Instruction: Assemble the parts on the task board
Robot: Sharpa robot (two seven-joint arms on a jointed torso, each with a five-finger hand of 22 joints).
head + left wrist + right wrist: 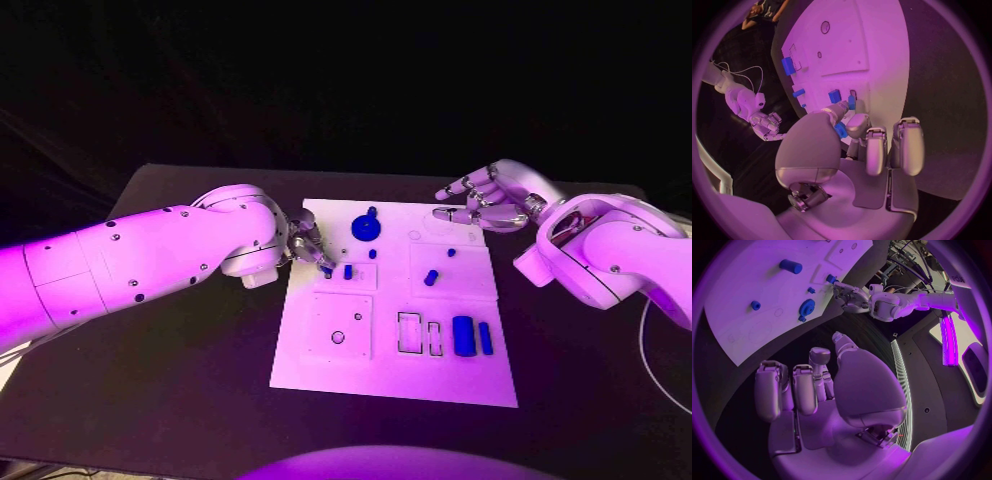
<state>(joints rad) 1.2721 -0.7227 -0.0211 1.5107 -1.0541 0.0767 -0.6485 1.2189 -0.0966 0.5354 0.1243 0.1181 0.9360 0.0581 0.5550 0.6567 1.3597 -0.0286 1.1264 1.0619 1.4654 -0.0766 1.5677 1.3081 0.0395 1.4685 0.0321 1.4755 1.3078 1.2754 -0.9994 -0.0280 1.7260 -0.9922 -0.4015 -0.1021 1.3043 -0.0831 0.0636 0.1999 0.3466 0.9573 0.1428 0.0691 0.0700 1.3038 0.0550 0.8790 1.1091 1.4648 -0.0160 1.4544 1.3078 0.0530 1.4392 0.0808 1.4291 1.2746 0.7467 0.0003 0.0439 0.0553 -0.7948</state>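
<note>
One blue part (841, 130) between left-hand fingers (839, 111)

One head camera above, one fisheye behind each wrist.
The head view looks down on the surface (173, 400); each wrist view sits close behind its own hand, and all three share the task board (389, 360).

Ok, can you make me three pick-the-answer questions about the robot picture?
1. Where is the round part? A at the task board's far end; B on the black table; C in a hand.
2. What colour are the parts? A red; B blue; C green.
3. What does the left hand do? A lies flat; B lifts the board; C pinches a small part.
Answers: A, it sits near the board's far edge; B, every piece looks blue; C, a piece sits between thumb and finger.
</note>
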